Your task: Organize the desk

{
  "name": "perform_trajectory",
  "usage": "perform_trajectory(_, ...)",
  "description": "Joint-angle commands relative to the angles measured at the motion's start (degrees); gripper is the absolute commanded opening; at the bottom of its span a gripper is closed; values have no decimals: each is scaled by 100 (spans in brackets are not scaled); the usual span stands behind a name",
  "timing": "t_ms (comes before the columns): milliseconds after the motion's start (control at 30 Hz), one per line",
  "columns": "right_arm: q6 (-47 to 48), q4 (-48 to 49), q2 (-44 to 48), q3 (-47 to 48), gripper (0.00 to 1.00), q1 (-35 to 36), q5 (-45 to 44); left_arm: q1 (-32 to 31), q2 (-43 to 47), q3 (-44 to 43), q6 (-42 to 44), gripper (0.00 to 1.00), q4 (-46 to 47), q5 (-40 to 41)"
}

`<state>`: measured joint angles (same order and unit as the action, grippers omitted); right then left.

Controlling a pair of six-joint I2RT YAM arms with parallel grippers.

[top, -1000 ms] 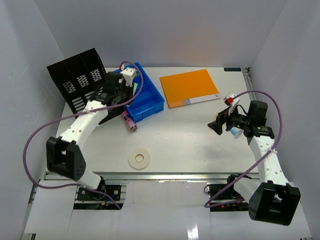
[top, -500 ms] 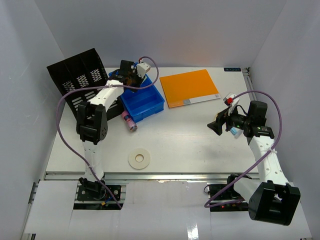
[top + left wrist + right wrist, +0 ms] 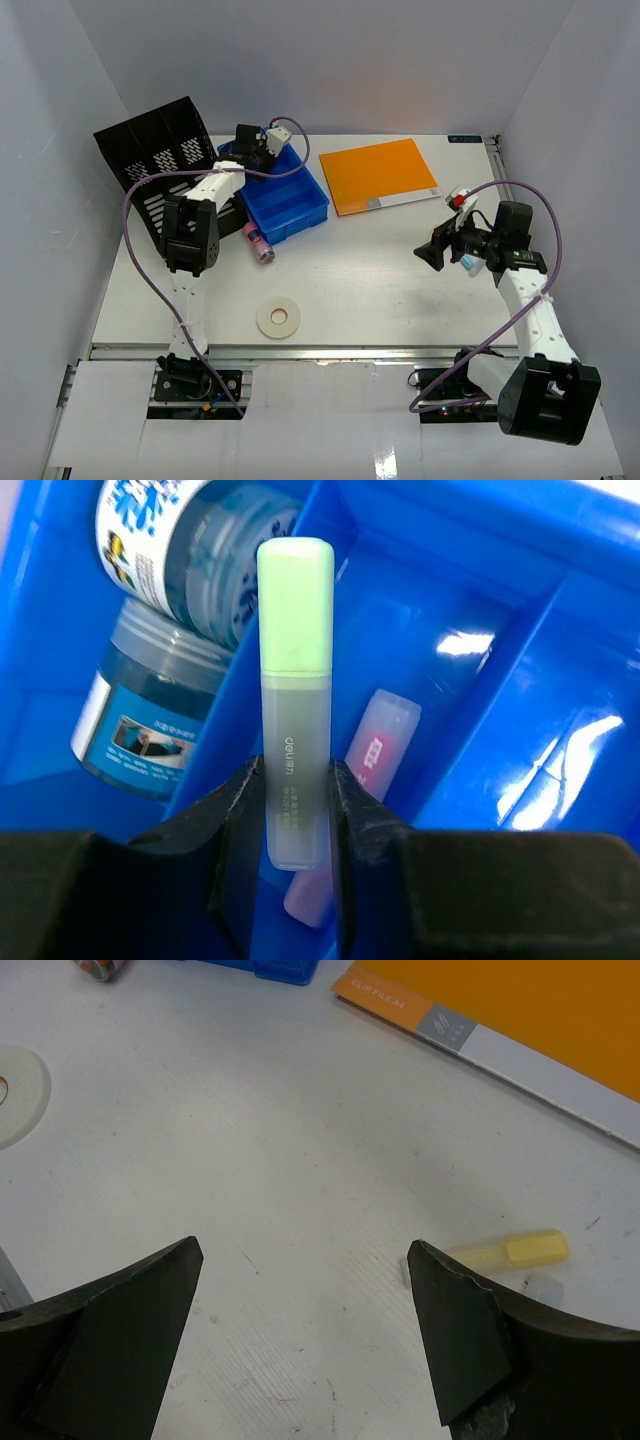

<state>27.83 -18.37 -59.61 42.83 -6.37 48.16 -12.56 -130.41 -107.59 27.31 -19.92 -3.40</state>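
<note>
**Tidying roughly at the midpoint, one highlighter poised over the tray**

The left fingers (image 3: pixel 235 820) are clamped on a green highlighter (image 3: pixel 295 700). They hold it cap-forward above the blue tray (image 3: pixel 300 205) at the far left of the bench (image 3: pixel 380 290). In the left wrist view it hangs over the divider between two compartments. One compartment holds two blue-labelled jars (image 3: pixel 140 720). The other holds a pink marker (image 3: pixel 375 740). Which of the two it will drop into I cannot tell.

The right fingers (image 3: pixel 455 1330) stand wide apart and empty, hovering over bare bench on the right side. A yellow highlighter (image 3: pixel 510 1252) lies just beyond them, with a small pale piece beside it.

What looks done: the jars and the pink marker are in the tray, and the green highlighter needs only a release.

What looks left, as a judgement from how things lie:
- A pink can or bottle rests on the bench just beside the tray's near corner.
- A white tape roll (image 3: pixel 279 319) sits alone toward the front rail, well apart from everything.
- The yellow highlighter is loose on the right.
- An orange folder (image 3: pixel 380 175) lies flat at the far edge beside the tray. It probably belongs in the black file rack (image 3: pixel 150 155), whose slots show nothing from the top view.

That leaves about four loose things, so the job seems near half finished.
</note>
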Motion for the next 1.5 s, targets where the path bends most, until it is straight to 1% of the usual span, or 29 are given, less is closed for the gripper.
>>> perform_trajectory(0, 29, -26, -24, 24, 90, -31, 70, -10, 211, 153, -8, 50, 319, 58)
perform_trajectory(33, 29, -26, -25, 23, 90, -31, 60, -11, 255, 191, -61, 62, 341, 39)
perform_trajectory(67, 29, -26, -34, 19, 90, -31, 47, -15, 327, 230, -138, 68, 354, 17)
perform_trajectory(100, 29, -26, -41, 15, 90, -31, 35, -19, 401, 267, -212, 74, 367, -3)
perform_trajectory(167, 29, -24, -44, 6, 90, -40, 15, -19, 596, 338, -333, 80, 408, -9)
perform_trajectory(267, 27, -6, -86, -5, 90, -51, -21, -26, 977, 465, -535, 85, 457, -10)
perform_trajectory(400, -12, 80, -187, -36, 90, -82, -295, -27, 1558, 754, -1103, 89, 472, -74)
perform_trajectory(500, -357, 255, -340, -71, 90, -101, -754, -28, 2279, 1243, -1690, 93, 495, -316)
perform_trajectory(533, -497, 325, -410, -65, 90, -101, -965, -28, 2601, 1536, -1942, 95, 536, -404)
perform_trajectory(567, -683, 402, -518, -49, 91, -101, -1159, -28, 3113, 1809, -2141, 98, 663, -499)
perform_trajectory(600, -822, 436, -586, -24, 91, -101, -1426, -28, 3451, 2110, -2356, 98, 772, -617)
perform_trajectory(633, -1059, 489, -680, 8, 92, -94, -1566, -28, 3735, 2697, -2684, 98, 935, -917)
perform_trajectory(700, -1374, 561, -805, 67, 93, -70, -1978, -28, 4585, 3777, -3346, 98, 1292, -1247)
perform_trajectory(767, -1773, 626, -1027, 155, 97, -19, -2501, -20, 5547, 4612, -3779, 98, 1530, -1545)
perform_trajectory(833, -1881, 528, -1350, 269, 100, 51, -2654, -11, 6164, 5660, -4175, 98, 1850, -1873)
perform_trajectory(867, -1920, 499, -1457, 305, 98, 70, -2683, 3, 6412, 5975, -4287, 98, 1924, -1967)
perform_trajectory(933, -1906, 385, -1764, 479, 93, 149, -2681, 16, 7079, 6495, -4429, 98, 1947, -2104)
perform_trajectory(1033, -2029, 376, -2036, 685, 90, 288, -2982, 43, 7602, 7005, -4482, 98, 1933, -2176)
perform_trajectory(1100, -2122, 420, -2340, 906, 89, 405, -3140, 43, 8004, 7126, -4497, 98, 1892, -2173)
perform_trajectory(1167, -2176, 388, -2617, 1112, 88, 506, -3230, 43, 8220, 7223, -4486, 98, 1856, -2155)
perform_trajectory(1367, -2344, 286, -3393, 1570, 80, 940, -3827, 43, 8497, 7327, -4370, 98, 1597, -2055)
perform_trajectory(1467, -2379, 244, -3527, 1676, 76, 1035, -4079, 49, 8573, 7360, -4368, 98, 1587, -2068)
